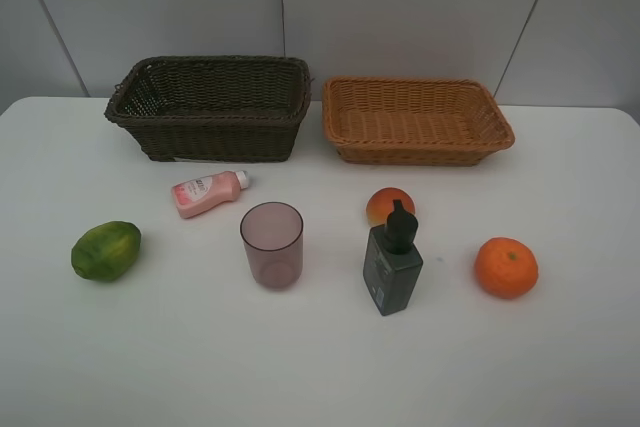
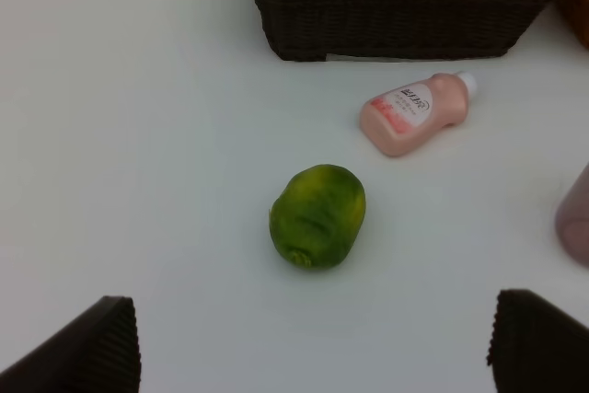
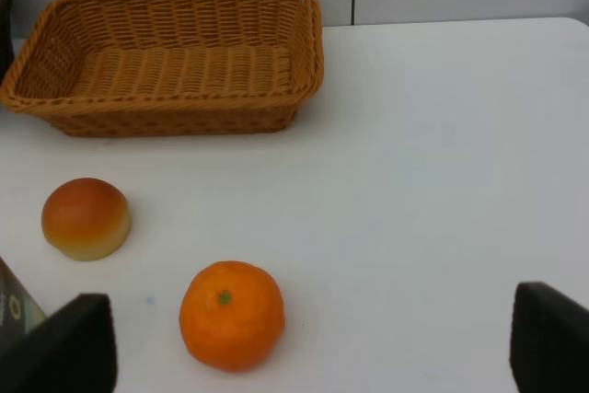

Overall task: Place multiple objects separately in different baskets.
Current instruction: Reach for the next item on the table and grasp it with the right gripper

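left end effector (image 2: 313,342) stands apart near green fruit (image 2: 317,216), right end effector (image 3: 310,338) apparently likewise near orange (image 3: 231,315).

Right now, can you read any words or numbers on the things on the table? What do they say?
Pink squeeze bottle: there is print on its label, but it is too blurred to read.
Dark green pump bottle: there are faint marks on its front, too small to read.
Nothing else shows any writing, so no text can be quoted.
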Robot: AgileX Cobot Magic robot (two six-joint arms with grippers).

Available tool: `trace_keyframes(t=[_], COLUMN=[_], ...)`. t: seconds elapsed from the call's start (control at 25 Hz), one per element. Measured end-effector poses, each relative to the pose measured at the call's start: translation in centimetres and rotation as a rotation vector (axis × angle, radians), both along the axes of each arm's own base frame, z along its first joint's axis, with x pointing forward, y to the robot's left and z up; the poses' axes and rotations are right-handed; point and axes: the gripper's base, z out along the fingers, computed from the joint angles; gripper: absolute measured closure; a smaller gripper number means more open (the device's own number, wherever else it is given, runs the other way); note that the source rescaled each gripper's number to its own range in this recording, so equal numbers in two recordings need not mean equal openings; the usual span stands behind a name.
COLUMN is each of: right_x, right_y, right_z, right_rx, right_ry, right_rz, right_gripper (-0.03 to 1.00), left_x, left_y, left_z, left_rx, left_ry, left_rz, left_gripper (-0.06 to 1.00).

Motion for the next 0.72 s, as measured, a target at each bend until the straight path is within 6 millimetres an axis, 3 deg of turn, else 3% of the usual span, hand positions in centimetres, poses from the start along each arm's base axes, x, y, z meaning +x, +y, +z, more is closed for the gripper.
trace_keyframes(t=[0.72], right_x=[0.0], right_y=[0.0], right_z=[0.0], right_rx=[0.0], right_ry=[0.0], right_rz=[0.0], right_gripper=[0.08], left_x=[0.0], left_y=[0.0], left_z=[0.0], left_rx=[0.0], left_ry=[0.0], left_rz=[0.0], left_gripper=[-0.04])
